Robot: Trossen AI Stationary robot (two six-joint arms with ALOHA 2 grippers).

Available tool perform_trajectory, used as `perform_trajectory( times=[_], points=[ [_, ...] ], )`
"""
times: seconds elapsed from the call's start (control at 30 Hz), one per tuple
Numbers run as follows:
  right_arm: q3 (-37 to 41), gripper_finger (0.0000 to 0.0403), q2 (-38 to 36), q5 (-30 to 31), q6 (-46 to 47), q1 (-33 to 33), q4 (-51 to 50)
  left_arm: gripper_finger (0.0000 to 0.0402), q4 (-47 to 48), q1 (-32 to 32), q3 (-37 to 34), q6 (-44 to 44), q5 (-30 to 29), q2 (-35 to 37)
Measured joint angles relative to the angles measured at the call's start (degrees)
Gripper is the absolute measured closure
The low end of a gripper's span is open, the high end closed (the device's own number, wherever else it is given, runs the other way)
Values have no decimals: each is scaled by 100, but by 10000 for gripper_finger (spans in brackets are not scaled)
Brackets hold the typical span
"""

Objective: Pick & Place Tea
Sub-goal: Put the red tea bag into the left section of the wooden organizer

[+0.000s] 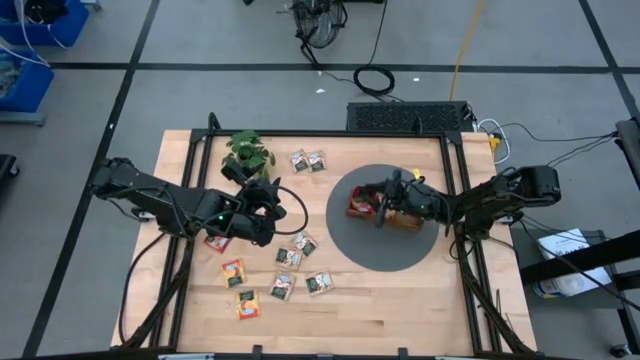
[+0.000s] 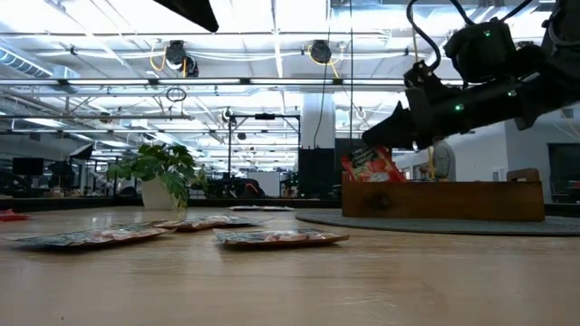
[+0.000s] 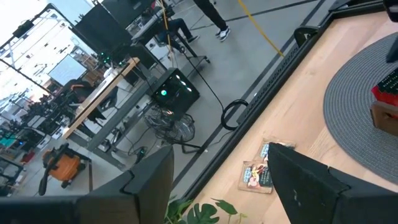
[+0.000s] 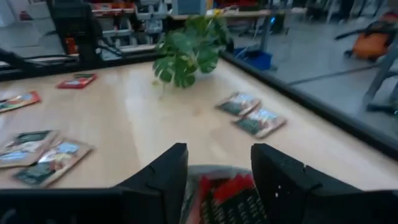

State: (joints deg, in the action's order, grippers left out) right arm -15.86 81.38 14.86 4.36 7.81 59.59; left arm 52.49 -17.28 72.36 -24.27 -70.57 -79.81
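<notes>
Small flat square paper tea sachets (image 1: pixel 291 258), printed red, orange-yellow and white-green, scattered over the pale wooden table (image 1: pixel 400 300), most in a loose cluster near its front left. Among them: two white-green sachets (image 1: pixel 308 160) side by side near the far edge, just beside the small leafy green plant in a white pot (image 1: pixel 247 152); a red sachet (image 1: pixel 217 242) partly under the left arm; two orange-yellow sachets (image 1: pixel 239 287) nearest the front edge. Red sachets (image 1: pixel 359 206) standing upright in the end compartment of the long brown wooden tray (image 1: pixel 408 221), itself resting on the round dark grey mat (image 1: pixel 350 235) toward the table's right. In the low view, red sachets (image 2: pixel 372 165) poking above the tray's wall (image 2: pixel 444 199), with flat sachets (image 2: pixel 279 238) lying on the tabletop nearer the camera. Right gripper (image 1: pixel 383 203) poised directly over that end compartment, fingers (image 4: pixel 163 171) parted, red packets visible between and below them in the right wrist view, nothing pinched. Left gripper (image 1: pixel 262 196) hovering above the table just in front of the plant, fingers (image 3: pixel 308 180) apart and empty, the two far-edge sachets (image 3: pixel 261 171) in sight beyond them.
</notes>
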Motion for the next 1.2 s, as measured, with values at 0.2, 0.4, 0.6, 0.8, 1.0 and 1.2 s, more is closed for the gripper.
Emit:
perform_trajectory(
  times=[0.2, 0.4, 0.6, 0.8, 1.0, 1.2],
  points=[
    [0, 262, -72, 10, -567, -151, 198, 146, 0, 0, 0, 2, 0, 0],
    [-4, 338, -337, -4, -1207, -438, -91, 146, 0, 0, 0, 9, 0, 0],
    [-422, 398, -626, -460, -1232, -610, -2114, 147, 2, 0, -2, 7, 0, 0],
    [-979, 402, -639, -8, -783, -605, -3923, 147, 2, 0, -2, 4, 0, 0],
    [-1225, 403, -693, 26, -304, -605, -5049, 146, 2, 0, -2, 0, 7, 0],
    [-1239, 403, -693, 6, -138, -605, -5102, 146, 0, 0, -2, 0, 7, -2]
  ],
)
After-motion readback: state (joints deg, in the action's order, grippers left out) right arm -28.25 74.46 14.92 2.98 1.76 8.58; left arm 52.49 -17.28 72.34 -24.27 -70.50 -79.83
